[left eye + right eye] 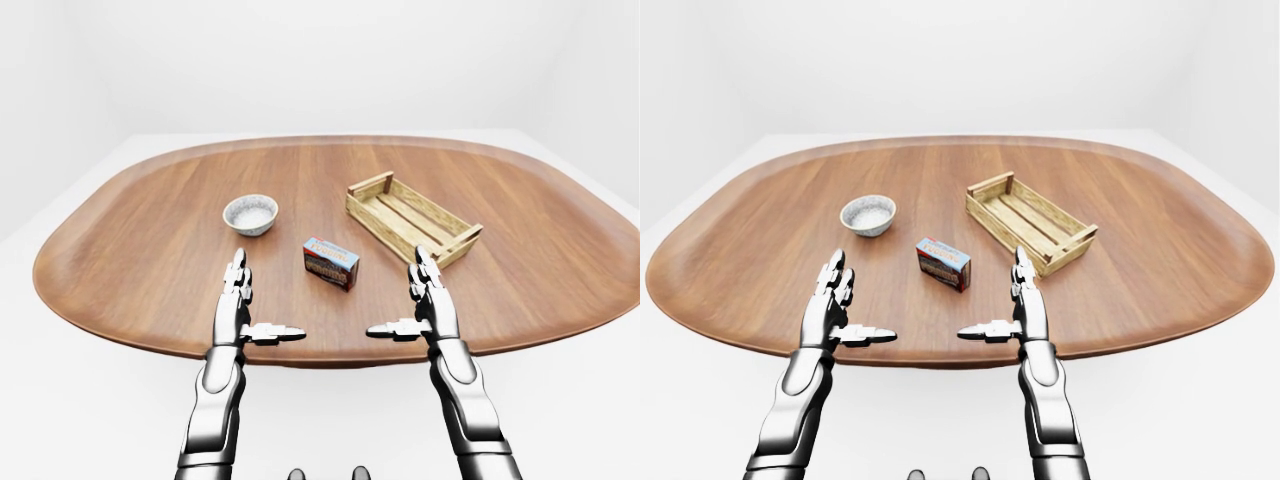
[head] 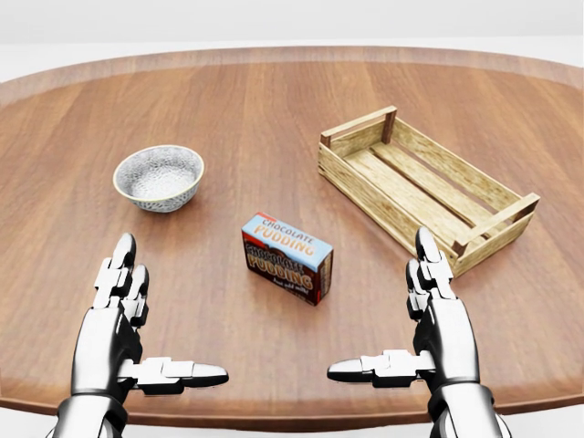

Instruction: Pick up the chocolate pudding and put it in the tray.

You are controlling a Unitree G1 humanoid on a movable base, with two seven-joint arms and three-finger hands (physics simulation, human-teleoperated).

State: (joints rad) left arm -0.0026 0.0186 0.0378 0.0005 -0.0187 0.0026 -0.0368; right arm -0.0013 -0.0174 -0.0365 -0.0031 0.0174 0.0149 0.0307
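One table point(image 2: 274, 100) carries three things: one bowl point(image 2: 159, 178) at ten o'clock, one pudding box point(image 2: 286, 258) near the centre, and one slatted tray point(image 2: 425, 187) at two o'clock. Two hands show, left point(image 2: 119, 315) at seven o'clock and right point(image 2: 429, 319) at five o'clock.

Lots of bare wood on the table point(image 2: 274, 109). Between the open left hand point(image 2: 123, 315) and open right hand point(image 2: 433, 315), only the pudding box point(image 2: 286, 258), nothing touching it. Off to its upper left, a bowl point(image 2: 158, 177). Upper right, the tray point(image 2: 424, 185), open on top, low walls around.
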